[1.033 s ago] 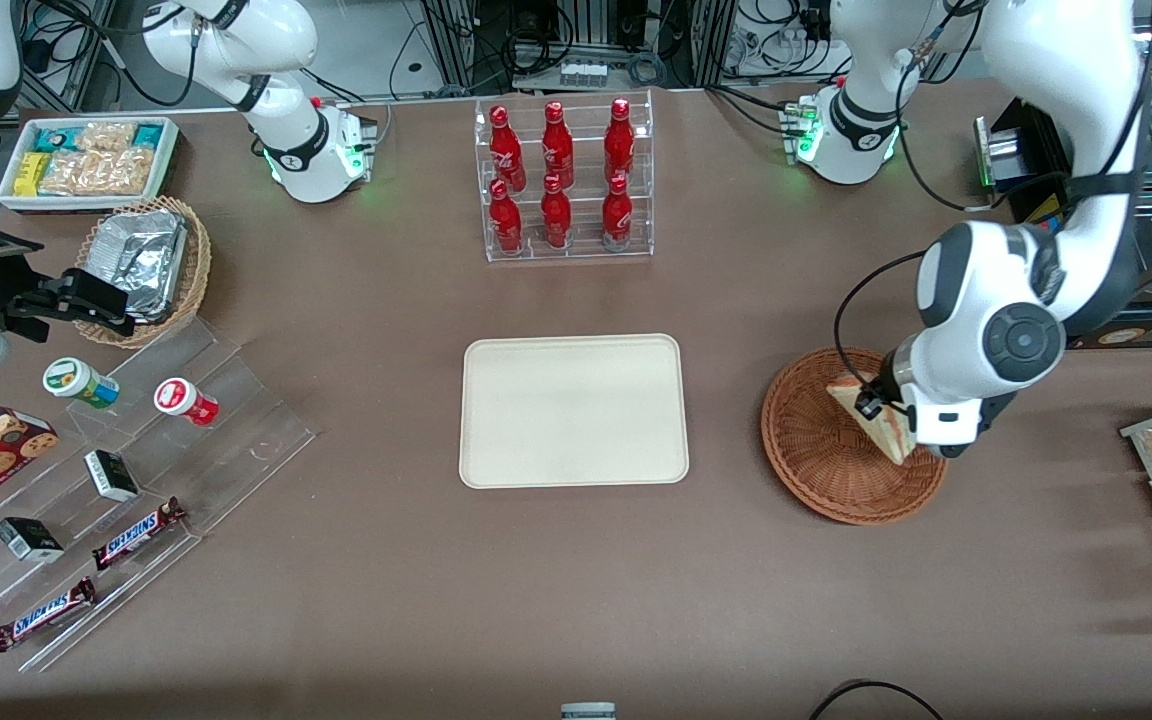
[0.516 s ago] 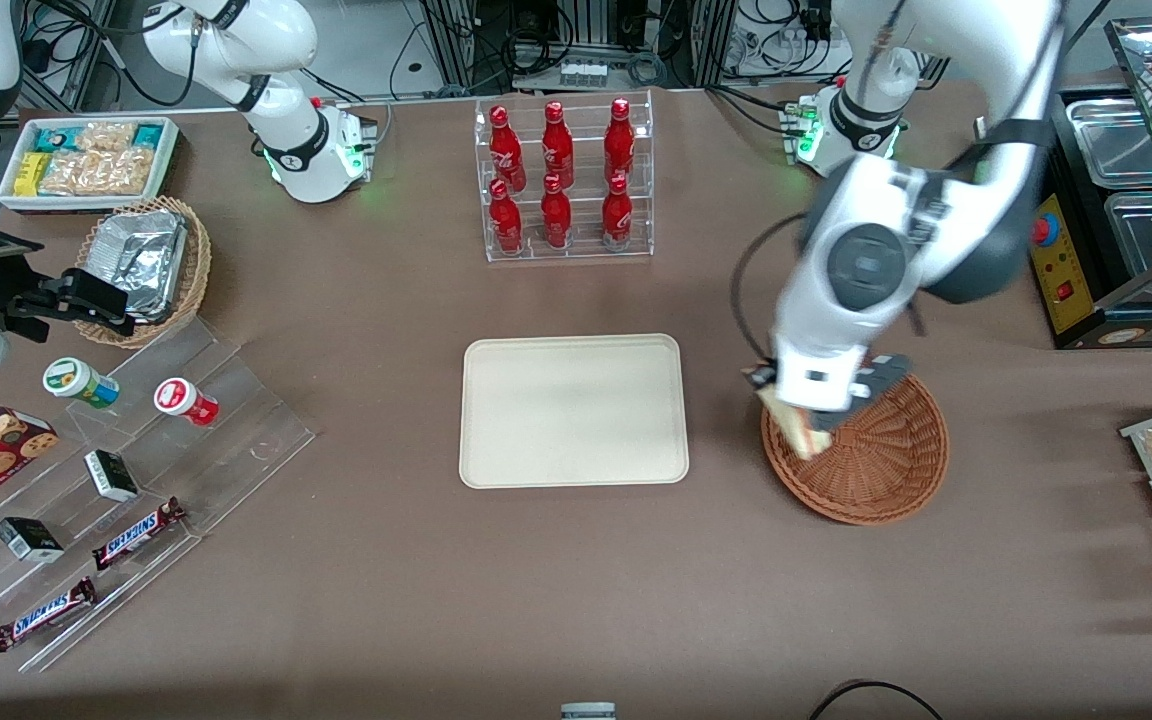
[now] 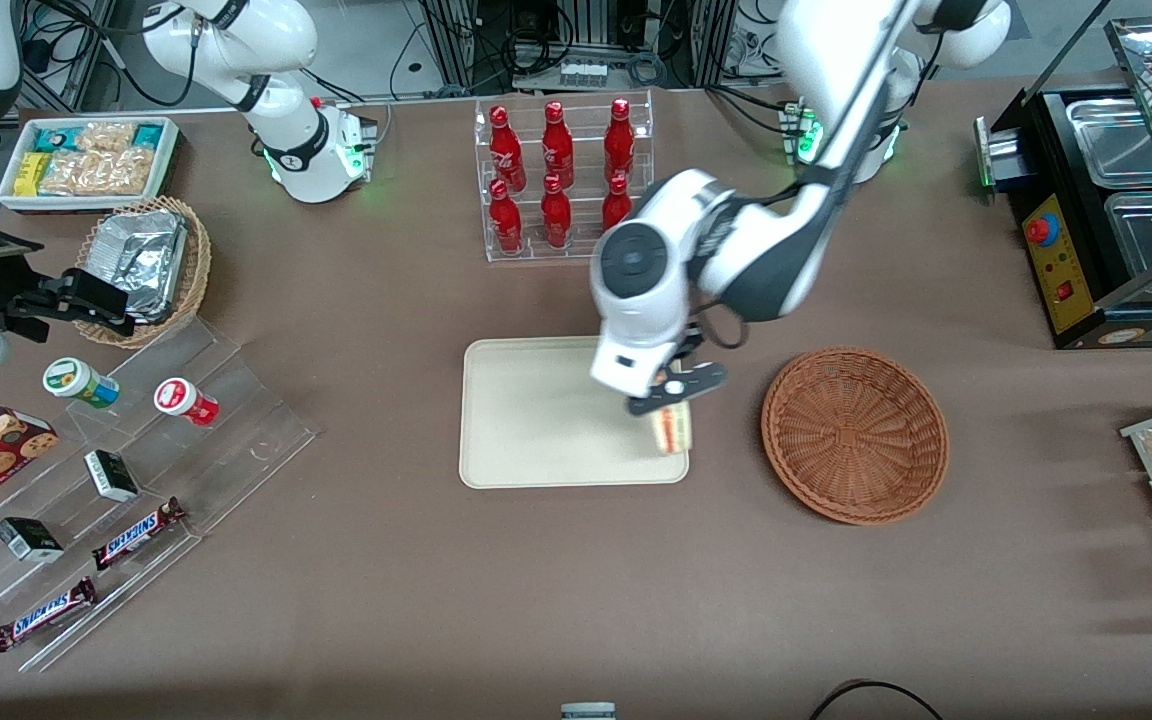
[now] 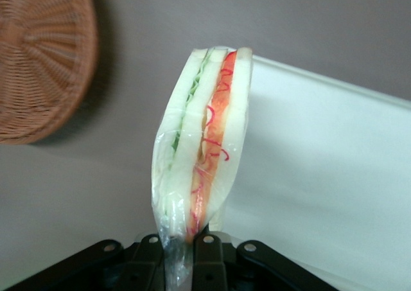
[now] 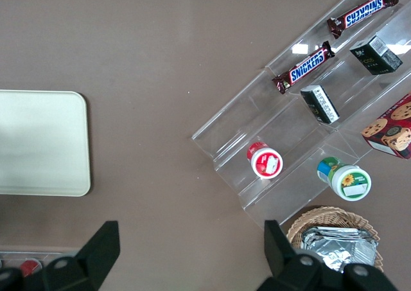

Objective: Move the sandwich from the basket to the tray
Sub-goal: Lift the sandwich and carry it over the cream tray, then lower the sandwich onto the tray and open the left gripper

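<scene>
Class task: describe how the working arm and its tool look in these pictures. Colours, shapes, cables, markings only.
The working arm has glossy white rounded shells with dark grey joint bands and a round grey cap on the wrist. A thin black cable loops beside the wrist. Its base glows green. The tool is black, over the tray's edge; in the wrist view its black fingers carry small round screws.

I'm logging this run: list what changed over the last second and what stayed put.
The gripper carried the sandwich out of the basket, toward the parked arm's end of the table, and now holds it over the tray edge nearest the basket. It stays shut on the sandwich. The basket is now empty; basket, tray and bottle rack did not shift.
</scene>
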{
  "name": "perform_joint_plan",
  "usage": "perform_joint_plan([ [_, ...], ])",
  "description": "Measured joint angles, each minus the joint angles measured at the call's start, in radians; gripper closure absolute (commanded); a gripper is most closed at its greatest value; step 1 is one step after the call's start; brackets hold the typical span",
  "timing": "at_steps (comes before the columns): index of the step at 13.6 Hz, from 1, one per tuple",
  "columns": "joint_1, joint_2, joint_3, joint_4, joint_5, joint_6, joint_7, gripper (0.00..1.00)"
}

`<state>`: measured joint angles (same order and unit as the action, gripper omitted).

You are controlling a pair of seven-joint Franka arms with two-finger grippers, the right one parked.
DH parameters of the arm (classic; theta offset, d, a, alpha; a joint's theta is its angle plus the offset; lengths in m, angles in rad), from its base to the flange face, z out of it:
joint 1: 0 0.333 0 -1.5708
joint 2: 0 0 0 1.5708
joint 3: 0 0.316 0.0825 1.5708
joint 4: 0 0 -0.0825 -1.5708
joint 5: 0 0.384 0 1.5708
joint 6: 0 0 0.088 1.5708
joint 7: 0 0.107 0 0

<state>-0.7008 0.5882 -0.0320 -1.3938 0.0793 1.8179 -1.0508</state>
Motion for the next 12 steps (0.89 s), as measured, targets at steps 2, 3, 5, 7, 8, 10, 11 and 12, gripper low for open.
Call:
perform_joint_plan([
  [2,-0.027,0.046,0.0,0.024,0.002,0.042,0.021,0.86],
  [3,-0.033,0.059,0.0,0.03,0.003,0.063,0.033,0.86],
  [5,-0.041,0.078,0.0,0.035,0.003,0.077,0.058,0.86],
  [7,-0.061,0.106,-0.001,0.035,0.003,0.089,0.066,0.86],
  [8,-0.072,0.124,-0.001,0.035,0.003,0.111,0.066,0.86],
  [10,-0.081,0.156,0.0,0.036,0.003,0.141,0.066,0.86],
  [11,-0.083,0.172,0.0,0.036,0.003,0.152,0.066,0.86],
  [12,-0.084,0.182,0.0,0.037,0.003,0.155,0.066,0.86],
])
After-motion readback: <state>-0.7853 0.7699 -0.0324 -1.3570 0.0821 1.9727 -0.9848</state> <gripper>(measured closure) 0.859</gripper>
